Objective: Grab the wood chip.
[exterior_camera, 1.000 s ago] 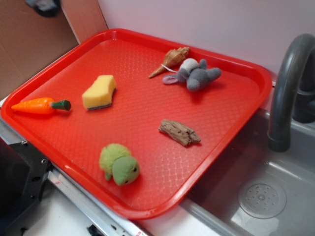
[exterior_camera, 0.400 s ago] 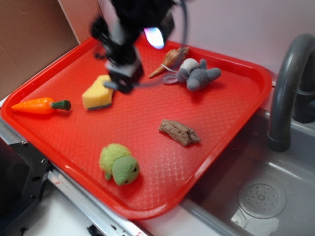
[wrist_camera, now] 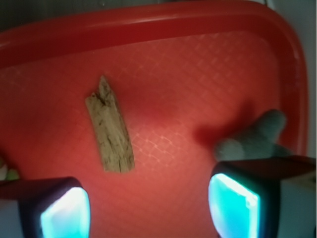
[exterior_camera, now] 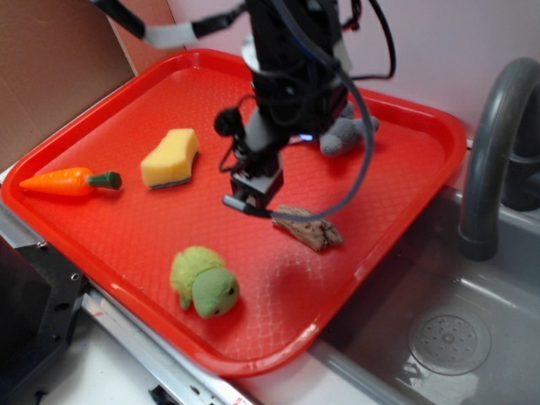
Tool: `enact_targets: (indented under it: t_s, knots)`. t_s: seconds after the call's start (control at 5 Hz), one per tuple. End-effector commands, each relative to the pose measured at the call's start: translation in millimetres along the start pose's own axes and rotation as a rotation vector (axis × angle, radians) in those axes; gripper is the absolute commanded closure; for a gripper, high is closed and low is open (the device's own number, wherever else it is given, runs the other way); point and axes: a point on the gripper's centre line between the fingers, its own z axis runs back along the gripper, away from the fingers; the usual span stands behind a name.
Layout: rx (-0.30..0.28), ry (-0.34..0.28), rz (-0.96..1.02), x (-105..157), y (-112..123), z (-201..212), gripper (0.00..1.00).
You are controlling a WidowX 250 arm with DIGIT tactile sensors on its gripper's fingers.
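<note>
The wood chip (exterior_camera: 310, 228) is a flat, grey-brown, grainy sliver lying on the red tray (exterior_camera: 101, 126), right of centre. In the wrist view the wood chip (wrist_camera: 110, 131) lies lengthwise ahead of the fingers, nearer the left one. My gripper (exterior_camera: 251, 198) hangs some way above the tray, behind the chip. It is open, with nothing but red tray between the glowing pads (wrist_camera: 64, 214); the gripper (wrist_camera: 148, 210) spans wide.
On the tray lie a yellow sponge (exterior_camera: 170, 158), an orange carrot (exterior_camera: 67, 180), a green plush turtle (exterior_camera: 205, 282) and a grey plush mouse (exterior_camera: 348, 133), partly behind the arm. A grey sink (exterior_camera: 447, 329) and dark faucet (exterior_camera: 489, 152) stand to the right.
The arm swept in from the back left and came down across the tray to above and behind the wood chip. It now hides the seashell. No object moved.
</note>
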Motion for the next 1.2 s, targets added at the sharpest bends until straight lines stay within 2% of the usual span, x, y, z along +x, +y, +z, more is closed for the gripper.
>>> enact_targets:
  t_s: [0.0,0.4,0.6,0.8,1.0]
  knots:
    - [-0.004,-0.020,-0.066,14.6,-20.0,-9.8,0.00]
    - [-0.012,0.022,-0.072,23.5,-24.1,-32.0,0.00]
    - [-0.037,-0.003,-0.046,23.9,-24.6,-38.9,1.00]
    - [-0.043,-0.019,0.068,17.5,-17.9,-31.4,1.00]
    - [0.007,-0.002,0.334,-2.0,-0.2,-5.0,1.00]
